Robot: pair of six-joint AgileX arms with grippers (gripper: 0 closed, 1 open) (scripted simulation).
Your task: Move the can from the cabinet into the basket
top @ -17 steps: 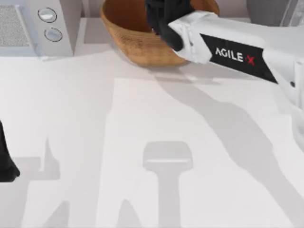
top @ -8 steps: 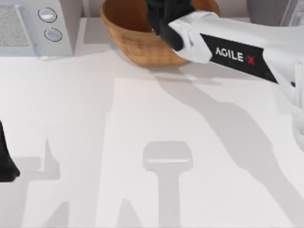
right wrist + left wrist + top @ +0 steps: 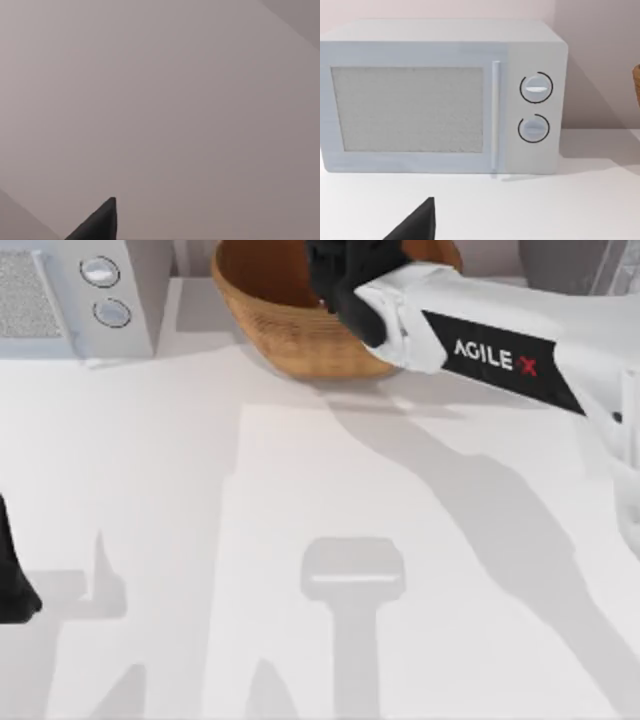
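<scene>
The wicker basket (image 3: 285,330) stands at the back middle of the table, and its edge shows in the left wrist view (image 3: 637,85). My right arm reaches in from the right, with my right gripper (image 3: 350,270) over the basket's right half, covering part of the inside. The can is hidden. A corner of the dark grey cabinet (image 3: 560,258) sits at the back right, behind the arm. The right wrist view faces a plain pale wall. My left gripper (image 3: 12,585) is parked at the left edge of the table.
A white microwave (image 3: 70,295) with two round knobs stands at the back left, facing the left wrist camera (image 3: 440,100). The white tabletop (image 3: 300,490) carries the arms' shadows.
The right arm's wrist has stayed in place over the basket. The left arm has not moved.
</scene>
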